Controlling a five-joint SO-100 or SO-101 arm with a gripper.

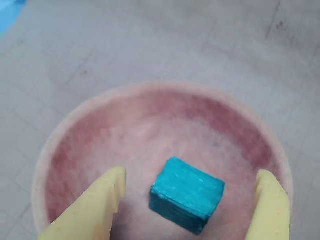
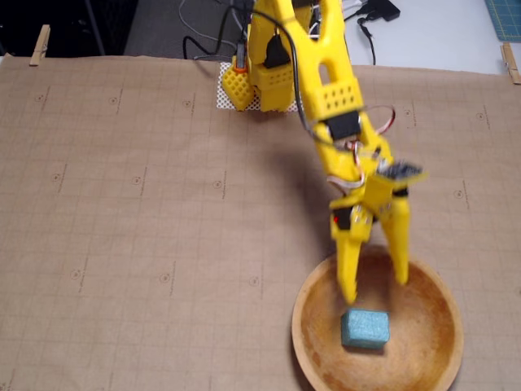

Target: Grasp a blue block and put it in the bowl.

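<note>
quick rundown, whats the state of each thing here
blue block: lying free inside the bowl, not held
bowl: upright on the paper, holding only the block
end effector: open, fingers spread above the block, touching nothing
brown paper sheet: flat, pegged at its corners

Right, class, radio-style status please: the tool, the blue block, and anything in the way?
Tool open, empty, above the bowl. Blue block lying inside the bowl, clear of both fingers. Nothing in the way.
</note>
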